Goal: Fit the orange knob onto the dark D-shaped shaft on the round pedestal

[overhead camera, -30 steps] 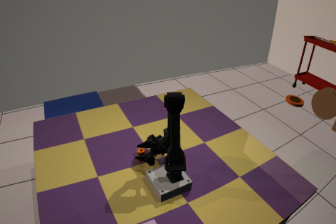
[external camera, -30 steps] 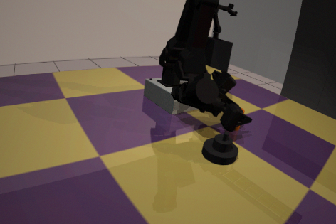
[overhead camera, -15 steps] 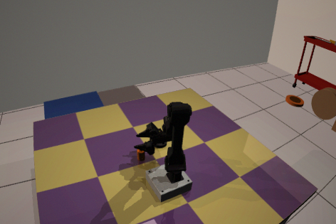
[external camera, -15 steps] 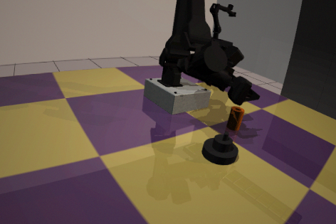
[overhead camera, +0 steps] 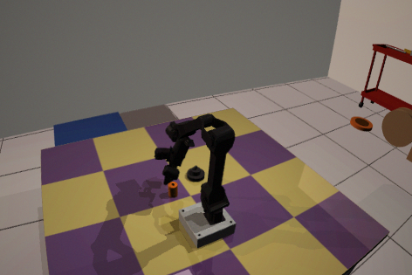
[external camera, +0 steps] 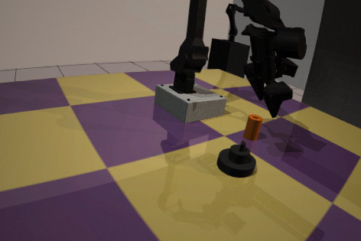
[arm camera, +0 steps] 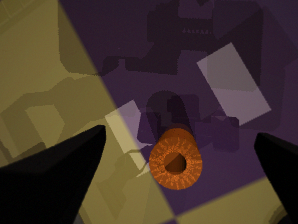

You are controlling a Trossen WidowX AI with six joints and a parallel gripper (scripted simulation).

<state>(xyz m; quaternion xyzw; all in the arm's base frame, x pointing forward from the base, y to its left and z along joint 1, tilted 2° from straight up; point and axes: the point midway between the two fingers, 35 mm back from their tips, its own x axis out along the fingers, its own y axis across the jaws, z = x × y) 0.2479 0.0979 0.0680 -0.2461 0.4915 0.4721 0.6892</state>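
Note:
The orange knob (overhead camera: 173, 190) (external camera: 252, 127) (arm camera: 176, 181) stands upright on a purple tile near a tile corner. Its round hole-end faces up; in the wrist view a diagonal light-dark split shows inside the hole, but its flat side is not clear. My gripper (external camera: 268, 107) (arm camera: 179, 135) is open and empty, pointing down above the knob, with one finger to each side of it in the wrist view. The round dark pedestal (overhead camera: 192, 178) (external camera: 230, 167) stands on a yellow tile beside the knob. Its short shaft (external camera: 242, 144) points up and is bare; its flat side cannot be made out.
The arm's pale base box (overhead camera: 214, 237) (external camera: 172, 108) stands on the checkered table close to the knob. Behind the table in the top view lies a blue mat (overhead camera: 89, 127). A red cart (overhead camera: 386, 100) and an orange ring (overhead camera: 353, 124) are on the floor farther off.

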